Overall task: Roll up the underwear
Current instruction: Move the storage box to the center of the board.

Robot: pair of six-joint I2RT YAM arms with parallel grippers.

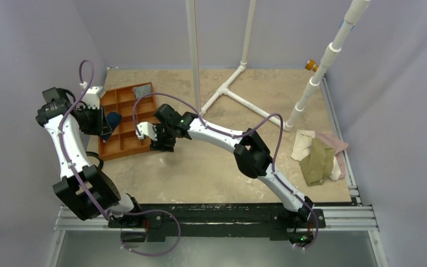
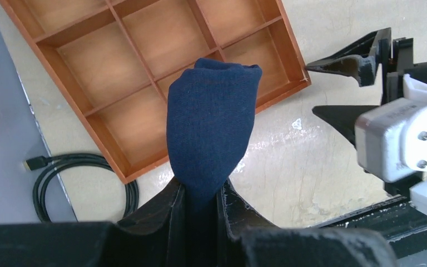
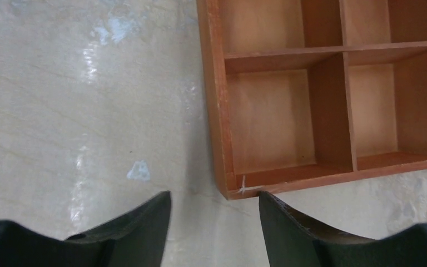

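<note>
Top view: left gripper point(image 1: 105, 125) holds the underwear point(image 1: 113, 119) above the tray point(image 1: 123, 146), at the left of the counter point(image 1: 211, 167). Right gripper point(image 1: 155, 146) sits at the tray's near right corner.

Left wrist: the jaws pinch narrowly on a compact navy bundle. You should probably lower it straight into one compartment, so the roll holds.

Right wrist: jaws apart, empty. You could steady the tray here.

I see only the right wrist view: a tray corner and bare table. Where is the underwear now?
Observer: The left end effector holds the underwear, a navy bundle, over the left side of the tray.
Operator: Is the tray empty?
Observer: No, a grey item lies in its far right compartment.
Operator: Any other clothes?
Observer: An olive garment on pale cloths, near the right edge of the table.
</note>
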